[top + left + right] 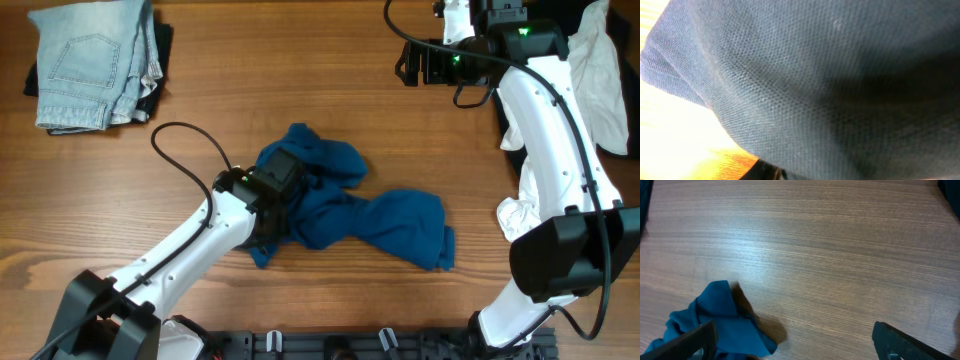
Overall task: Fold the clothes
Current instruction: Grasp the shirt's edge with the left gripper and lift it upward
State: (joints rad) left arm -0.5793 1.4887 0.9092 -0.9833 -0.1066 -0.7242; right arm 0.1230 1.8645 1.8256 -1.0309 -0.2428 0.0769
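Note:
A crumpled blue garment (385,222) lies in the middle of the wooden table. My left gripper (272,200) is low at the garment's left part, with cloth bunched around it. In the left wrist view the blue knit fabric (830,85) fills nearly the whole frame and runs out from the jaws, hiding the fingers. My right gripper (415,65) hovers open and empty above the far right of the table. In the right wrist view its fingers (800,347) are wide apart over bare wood, with a tip of the blue garment (722,317) at the lower left.
A stack of folded jeans (90,65) sits at the far left corner. A pile of white clothes (608,75) lies at the right edge, with more white cloth (520,215) by the right arm's base. A black cable (190,150) loops beside the left arm.

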